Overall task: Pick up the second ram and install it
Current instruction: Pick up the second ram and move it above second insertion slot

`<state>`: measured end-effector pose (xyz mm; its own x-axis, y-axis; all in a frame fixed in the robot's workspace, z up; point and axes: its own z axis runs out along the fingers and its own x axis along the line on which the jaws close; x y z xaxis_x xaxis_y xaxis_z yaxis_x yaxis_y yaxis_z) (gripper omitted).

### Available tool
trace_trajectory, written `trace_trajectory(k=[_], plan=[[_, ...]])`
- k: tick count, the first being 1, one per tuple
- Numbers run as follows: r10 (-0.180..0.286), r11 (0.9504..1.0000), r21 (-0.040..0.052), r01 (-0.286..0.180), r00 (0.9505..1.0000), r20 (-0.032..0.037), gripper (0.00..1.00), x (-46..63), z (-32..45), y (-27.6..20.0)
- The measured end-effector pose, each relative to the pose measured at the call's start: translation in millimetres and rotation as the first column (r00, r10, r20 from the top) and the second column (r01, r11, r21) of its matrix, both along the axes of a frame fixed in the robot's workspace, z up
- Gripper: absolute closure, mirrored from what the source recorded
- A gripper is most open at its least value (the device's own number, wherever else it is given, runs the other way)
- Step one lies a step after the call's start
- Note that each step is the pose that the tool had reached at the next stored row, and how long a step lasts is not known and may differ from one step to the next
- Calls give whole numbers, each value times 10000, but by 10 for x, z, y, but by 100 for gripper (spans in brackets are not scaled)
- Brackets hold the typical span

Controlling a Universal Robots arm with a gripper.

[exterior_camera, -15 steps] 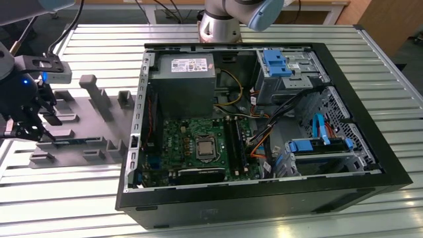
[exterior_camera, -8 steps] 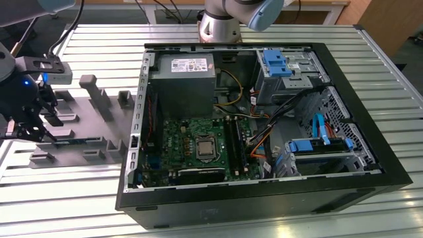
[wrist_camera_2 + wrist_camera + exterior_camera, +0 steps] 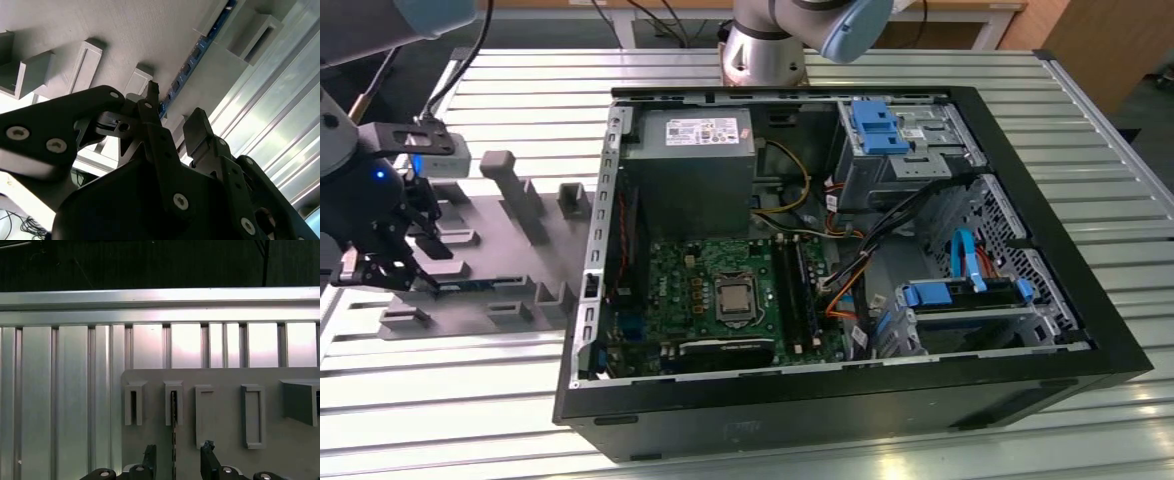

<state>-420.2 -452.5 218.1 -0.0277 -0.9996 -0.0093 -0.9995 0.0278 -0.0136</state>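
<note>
Straddling the second ram (image 3: 187, 70), edge-up in its grey fixture (image 3: 225, 410), jaws parted, gripping nothing.

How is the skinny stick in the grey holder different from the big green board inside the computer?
The stick is a thin, bluish strip; the green board is wide. The stick stands on edge in the grey holder, outside the black case; the green board lies flat inside it. The open tool straddles the stick and is far from the green board. Both carry black parts.
</note>
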Motion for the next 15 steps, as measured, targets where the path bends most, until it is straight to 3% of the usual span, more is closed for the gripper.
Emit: trace_trajectory(k=[8,9,15], plan=[[11,10000,-1,-11,10000,49,54,0,-50,0],[12,10000,-2,-12,10000,57,61,0,-55,0],[20,10000,-12,-20,9999,105,61,-1,-90,-1]])
